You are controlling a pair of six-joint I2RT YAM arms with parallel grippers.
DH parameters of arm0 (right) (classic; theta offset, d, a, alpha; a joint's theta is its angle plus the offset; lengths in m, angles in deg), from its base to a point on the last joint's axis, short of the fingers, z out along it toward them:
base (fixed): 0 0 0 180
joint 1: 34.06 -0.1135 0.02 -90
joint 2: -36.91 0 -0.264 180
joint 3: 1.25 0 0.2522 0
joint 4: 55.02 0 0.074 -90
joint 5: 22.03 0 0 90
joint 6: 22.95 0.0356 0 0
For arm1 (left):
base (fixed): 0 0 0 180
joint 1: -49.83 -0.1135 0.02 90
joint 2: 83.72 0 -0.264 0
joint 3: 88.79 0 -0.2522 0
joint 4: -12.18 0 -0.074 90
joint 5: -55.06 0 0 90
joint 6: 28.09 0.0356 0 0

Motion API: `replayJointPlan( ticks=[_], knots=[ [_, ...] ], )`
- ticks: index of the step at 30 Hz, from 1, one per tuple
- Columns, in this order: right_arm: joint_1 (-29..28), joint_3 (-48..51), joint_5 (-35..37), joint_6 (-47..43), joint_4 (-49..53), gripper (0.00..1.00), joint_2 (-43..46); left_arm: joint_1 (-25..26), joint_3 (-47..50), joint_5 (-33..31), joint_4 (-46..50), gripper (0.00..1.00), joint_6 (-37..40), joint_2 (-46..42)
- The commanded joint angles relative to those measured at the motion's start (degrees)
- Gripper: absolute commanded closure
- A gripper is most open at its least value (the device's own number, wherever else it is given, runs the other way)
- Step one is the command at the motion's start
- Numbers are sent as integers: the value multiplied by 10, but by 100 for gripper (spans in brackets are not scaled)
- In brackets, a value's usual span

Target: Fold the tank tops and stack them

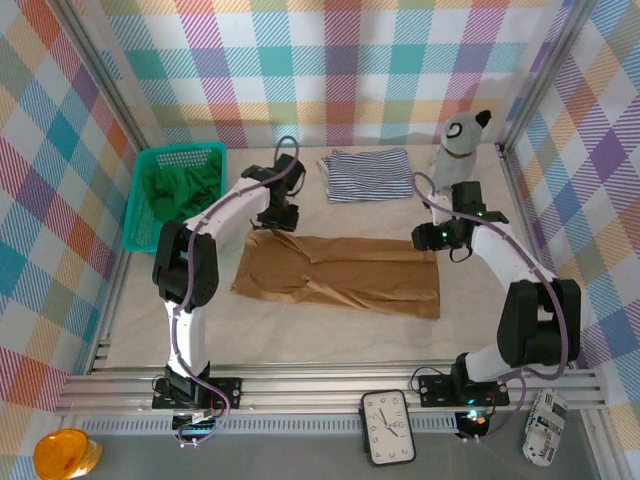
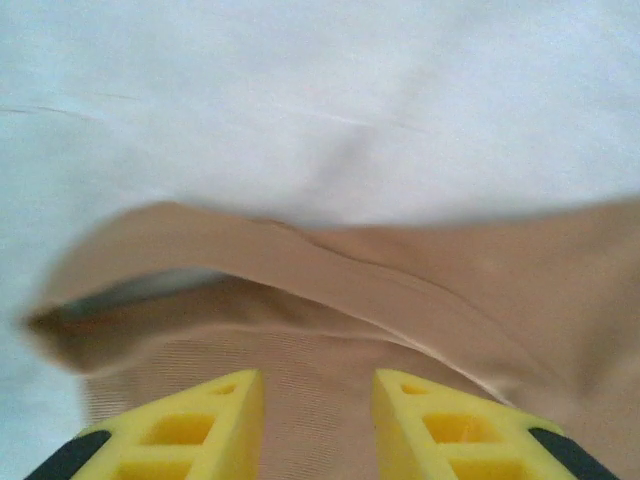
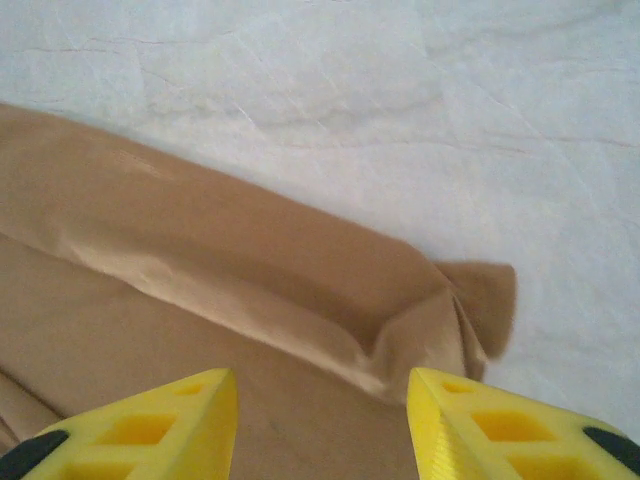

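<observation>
Your left gripper (image 2: 318, 405) hangs partly parted over the edge of the tan tank top (image 2: 420, 310), gripping nothing. Your right gripper (image 3: 322, 400) gapes wider above its corner, likewise empty.

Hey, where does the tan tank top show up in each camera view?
Top external: the tan tank top lies flat mid-table, between the arms.
Left wrist: its curled edge crosses the lower half, beyond the yellow fingers.
Right wrist: its folded edge runs diagonally to a corner at right.
Shared landmark: the white tabletop bordering the cloth.
</observation>
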Motion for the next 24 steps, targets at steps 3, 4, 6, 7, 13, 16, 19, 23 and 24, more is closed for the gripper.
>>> replayJointPlan(
  ticks=[3,4,6,7,13,16,19,23,24],
  knots=[
    [-18,-16,22,3,-26,51,-68,-33,-33,-113,9,66,36,41],
    [-19,-18,31,-4,-29,50,-78,-37,-46,-125,11,66,43,53],
    [-19,-26,51,-19,-24,51,-96,-42,-62,-142,9,66,57,75],
    [-19,-29,63,-26,-22,51,-104,-43,-69,-147,4,66,69,86],
    [-18,-47,106,-60,18,55,-128,-44,-121,-83,40,73,87,135],
    [-18,-39,113,-65,30,57,-132,-40,-86,-50,33,83,86,115],
    [-19,-20,119,-65,26,59,-127,-40,-33,-33,18,92,83,75],
    [-19,-9,118,-64,26,60,-138,-40,41,-17,-9,99,85,31],
    [-19,-11,121,-64,25,61,-142,-40,53,-17,-10,100,87,31]
  ],
)
